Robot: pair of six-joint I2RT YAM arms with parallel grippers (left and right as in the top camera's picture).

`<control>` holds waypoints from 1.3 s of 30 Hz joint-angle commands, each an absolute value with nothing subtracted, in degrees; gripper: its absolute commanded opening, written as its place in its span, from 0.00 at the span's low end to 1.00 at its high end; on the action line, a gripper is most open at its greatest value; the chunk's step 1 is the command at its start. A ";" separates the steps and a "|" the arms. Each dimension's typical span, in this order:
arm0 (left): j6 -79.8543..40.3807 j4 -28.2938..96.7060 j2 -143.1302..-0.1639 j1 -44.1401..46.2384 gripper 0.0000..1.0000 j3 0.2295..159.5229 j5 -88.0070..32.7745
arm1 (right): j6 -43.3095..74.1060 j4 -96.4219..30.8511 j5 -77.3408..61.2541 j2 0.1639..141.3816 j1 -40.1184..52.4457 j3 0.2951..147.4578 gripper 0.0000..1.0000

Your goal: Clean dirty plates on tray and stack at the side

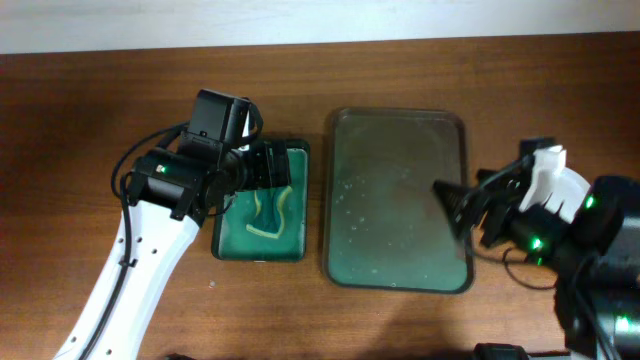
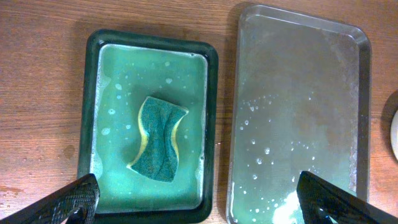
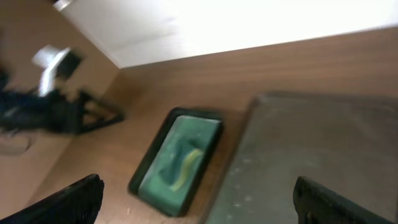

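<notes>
Brown wooden tabletop [image 1: 100, 100] runs under everything, with a white wall strip [image 1: 300, 20] along its far edge. At the middle lies the tray [image 1: 400, 200], long side running away from the robot, its floor wet. Bare wood rings its rim on all sides, with a narrow strip of wood parting it from the small green tray [image 1: 305, 200] on its left. That tray holds water and a sponge [image 2: 158, 140], green face up and bent at the waist.

The left gripper [image 1: 268, 168] hangs over the green tray's far half. Its fingers [image 2: 78, 198] stand wide apart at the two lower corners of the wrist view, with nothing between them. The right gripper [image 1: 455, 208] reaches in over the tray's right rim, tips pointing left. Its fingers [image 3: 68, 202] are spread just as far and grip nothing.

The left wrist view shows the droplets across the tray floor and white suds [image 2: 283, 208] at its near end. It also catches a pale curved sliver [image 2: 394, 127] at the right border, too little to identify. The right wrist view is blurred.
</notes>
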State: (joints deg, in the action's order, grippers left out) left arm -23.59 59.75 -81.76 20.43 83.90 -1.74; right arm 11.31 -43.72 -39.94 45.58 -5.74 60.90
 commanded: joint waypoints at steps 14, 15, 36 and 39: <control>-23.51 59.66 -81.41 20.08 0.99 84.58 -2.15 | -10.07 -42.61 -24.56 32.73 3.31 56.25 0.98; -23.51 59.66 -81.41 20.08 0.99 84.58 -2.15 | -10.09 -42.68 -22.83 30.28 3.31 54.06 0.98; -23.51 59.66 -81.41 20.08 1.00 84.58 -2.15 | -8.34 -0.56 -19.84 0.21 -0.08 0.32 0.98; -23.51 59.66 -81.41 20.08 0.99 84.58 -2.15 | -8.34 -0.64 -19.86 0.21 -0.08 0.32 0.98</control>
State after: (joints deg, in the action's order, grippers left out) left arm -23.62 59.75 -81.76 20.43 83.90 -1.74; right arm -8.95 -1.19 -20.36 0.80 0.30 0.78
